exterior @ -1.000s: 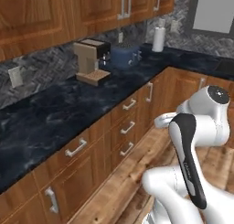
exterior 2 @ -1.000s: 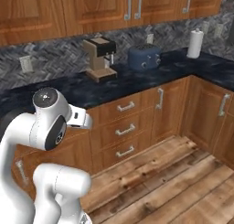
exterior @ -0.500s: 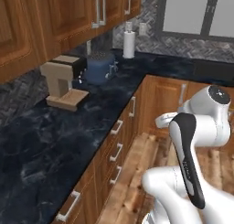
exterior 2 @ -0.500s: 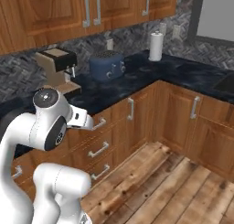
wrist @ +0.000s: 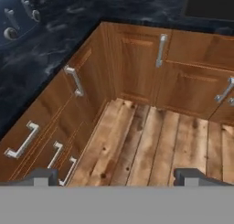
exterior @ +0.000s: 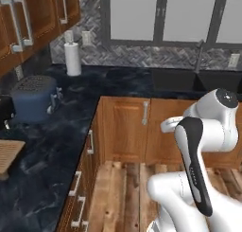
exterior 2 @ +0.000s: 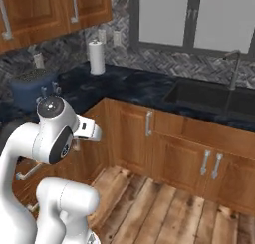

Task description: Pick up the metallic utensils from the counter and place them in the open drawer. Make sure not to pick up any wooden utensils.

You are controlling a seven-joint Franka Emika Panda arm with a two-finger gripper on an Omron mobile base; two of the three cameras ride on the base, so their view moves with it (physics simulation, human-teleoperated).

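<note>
Counter [exterior: 56, 146] black veined marble, L-shaped; hand [wrist: 116, 175] wide apart.

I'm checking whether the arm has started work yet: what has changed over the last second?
Only the base turned: the views swung right along the counter, past the coffee machine, to the corner with the paper towel roll, toaster and sink. The arm stayed folded, the gripper open and empty. Nothing was grasped.

Even, shadowless rendered light (soft, slightly blurry); dark counter [exterior: 52, 150] glare-free.
</note>
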